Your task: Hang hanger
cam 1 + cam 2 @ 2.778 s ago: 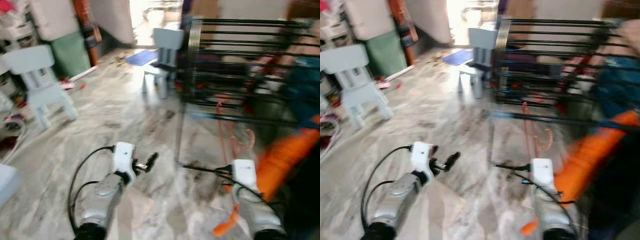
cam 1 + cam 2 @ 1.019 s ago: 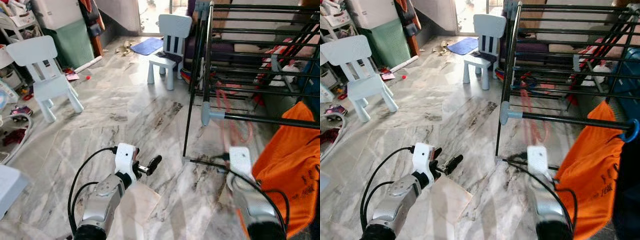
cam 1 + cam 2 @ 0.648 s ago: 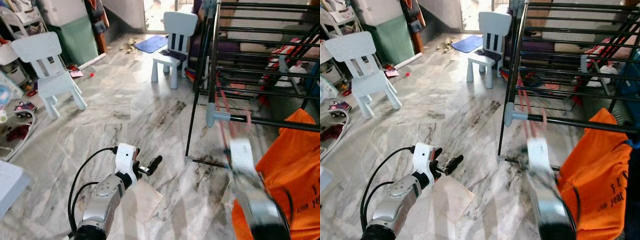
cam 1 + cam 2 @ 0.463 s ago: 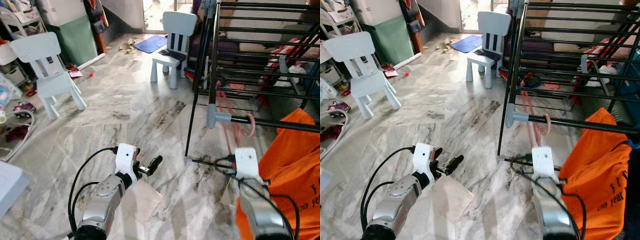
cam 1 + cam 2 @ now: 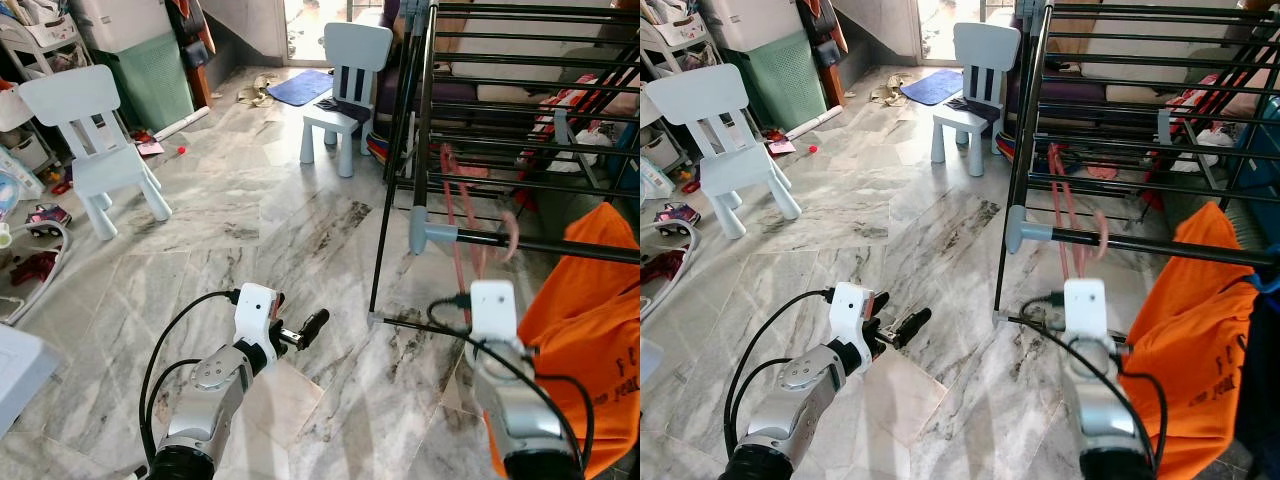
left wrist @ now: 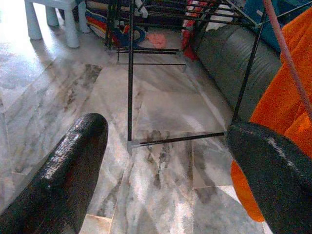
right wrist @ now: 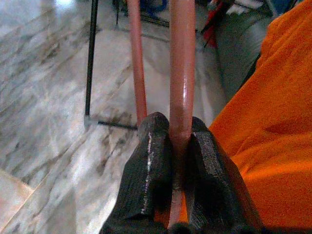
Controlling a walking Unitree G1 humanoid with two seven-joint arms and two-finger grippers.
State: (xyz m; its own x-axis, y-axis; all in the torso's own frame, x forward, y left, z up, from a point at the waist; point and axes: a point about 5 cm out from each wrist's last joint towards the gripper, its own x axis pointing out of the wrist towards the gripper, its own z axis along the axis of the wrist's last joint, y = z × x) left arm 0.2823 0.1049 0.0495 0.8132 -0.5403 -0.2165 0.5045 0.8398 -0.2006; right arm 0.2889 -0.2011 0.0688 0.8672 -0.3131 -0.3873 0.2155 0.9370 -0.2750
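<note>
Right pincer [image 7: 181, 146] clamped on pink hanger [image 7: 182, 73] beside drying rack [image 5: 520, 245].

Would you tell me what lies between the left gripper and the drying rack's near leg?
Only bare marble floor, seen in the left eye view, between the open left gripper and the rack leg.

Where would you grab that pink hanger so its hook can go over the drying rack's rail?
Low on one of its thin straight bars, coming from below, as the right gripper does now: its jaws are shut on the pink hanger well under the hook. The bar is slim enough to pinch, and holding it low leaves the curved hook free at the rack rail.
</note>
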